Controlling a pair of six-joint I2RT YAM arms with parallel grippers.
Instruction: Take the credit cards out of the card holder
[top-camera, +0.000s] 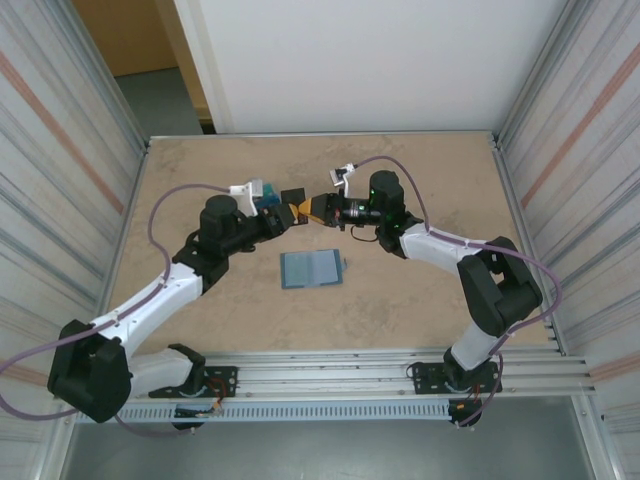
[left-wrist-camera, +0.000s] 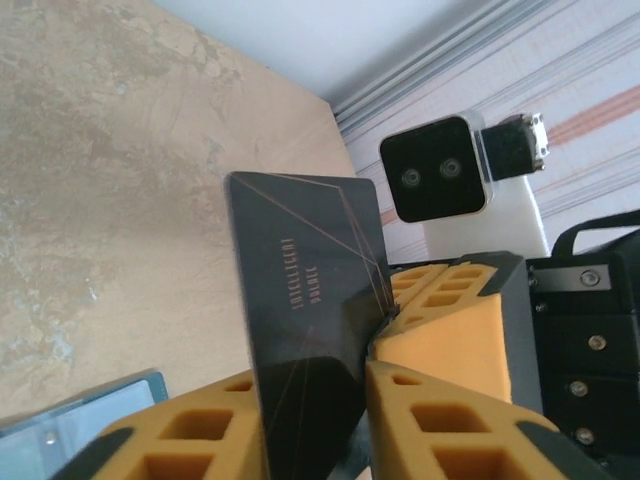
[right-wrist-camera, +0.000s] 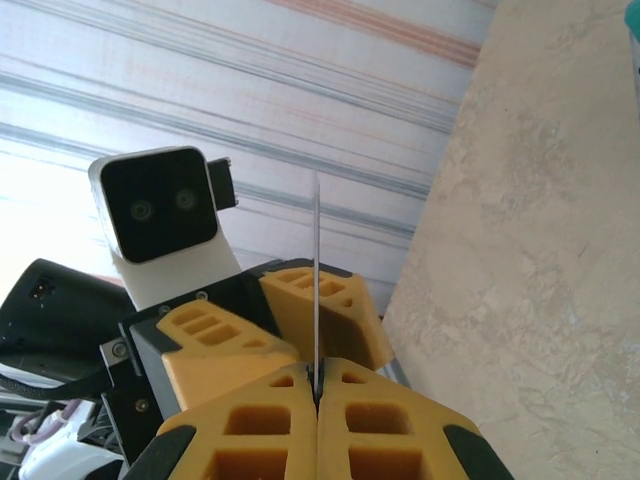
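The right gripper (right-wrist-camera: 316, 378) pinches 1 dark credit card (left-wrist-camera: 305, 270) tight by its edge, up in the air over the table (top-camera: 300, 320). The left gripper (left-wrist-camera: 310, 390) has its 2 yellow fingers (left-wrist-camera: 440, 420) close on both sides of the same card, but I cannot tell if they squeeze it. The blue card holder (top-camera: 312, 268) lies open and flat on the table, near the 2 grippers.

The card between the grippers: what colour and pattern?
Near-black card with thin coppery lines and small lettering, best in the left wrist view.
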